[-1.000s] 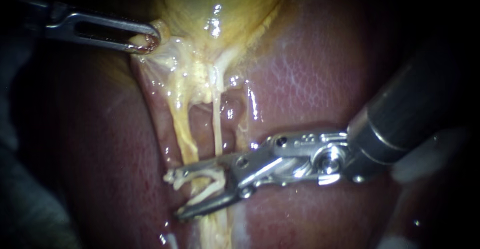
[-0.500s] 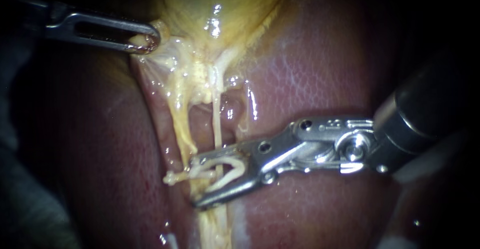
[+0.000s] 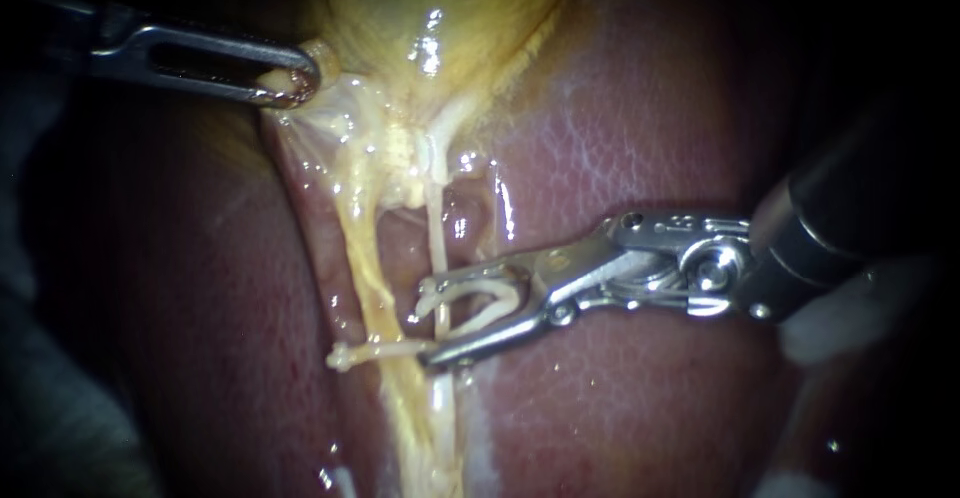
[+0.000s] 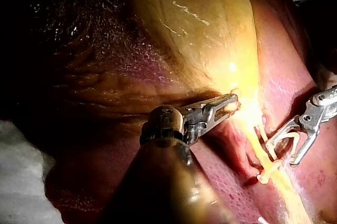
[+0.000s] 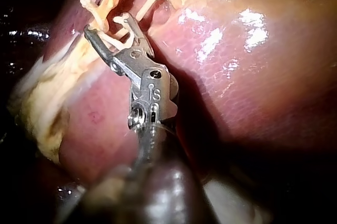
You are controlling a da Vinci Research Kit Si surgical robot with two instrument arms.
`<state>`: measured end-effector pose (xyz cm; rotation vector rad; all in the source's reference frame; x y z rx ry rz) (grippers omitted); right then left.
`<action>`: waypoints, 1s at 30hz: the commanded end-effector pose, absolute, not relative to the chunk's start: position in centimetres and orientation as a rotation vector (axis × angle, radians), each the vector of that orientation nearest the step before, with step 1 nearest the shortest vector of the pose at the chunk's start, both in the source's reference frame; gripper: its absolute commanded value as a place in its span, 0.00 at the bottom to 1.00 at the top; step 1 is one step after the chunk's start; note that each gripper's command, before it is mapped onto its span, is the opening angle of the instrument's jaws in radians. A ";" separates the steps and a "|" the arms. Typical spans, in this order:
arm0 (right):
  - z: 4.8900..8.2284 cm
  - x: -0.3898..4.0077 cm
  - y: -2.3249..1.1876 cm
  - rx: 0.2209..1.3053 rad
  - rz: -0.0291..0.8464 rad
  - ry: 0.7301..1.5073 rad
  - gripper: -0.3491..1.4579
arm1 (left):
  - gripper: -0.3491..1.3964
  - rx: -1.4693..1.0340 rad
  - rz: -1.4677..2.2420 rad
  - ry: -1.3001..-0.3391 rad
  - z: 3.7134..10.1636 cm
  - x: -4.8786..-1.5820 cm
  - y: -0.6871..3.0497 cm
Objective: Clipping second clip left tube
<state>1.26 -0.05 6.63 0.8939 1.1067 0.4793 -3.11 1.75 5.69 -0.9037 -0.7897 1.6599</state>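
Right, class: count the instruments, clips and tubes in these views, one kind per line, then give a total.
Instruments: 2, left instrument gripping the gallbladder, right instrument carrying the open clip.
Clips: 2, that open clip and a shut clip across the left tube.
Tubes: 2, left tube and right tube.
Total: 6.

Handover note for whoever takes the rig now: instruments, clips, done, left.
Left instrument: jaws shut on a tissue flap below the gallbladder; the flap looks stretched.
Right instrument: jaws open, holding an open clip, tips at the thin right tube, short of the left tube.
Done: one closed clip sits across the left tube.
Left: probably carry the open clip around the left tube, clear of the closed clip, and squeeze it shut.
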 end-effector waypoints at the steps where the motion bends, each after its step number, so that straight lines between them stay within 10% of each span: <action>1: 6.67 1.27 -0.06 0.894 0.482 1.104 0.46 | 0.00 -0.904 1.660 -0.790 5.69 -3.11 1.75; 30: 6.88 1.74 -0.15 0.983 0.608 1.166 0.46 | 0.00 -0.904 1.660 -0.789 5.69 -3.11 1.75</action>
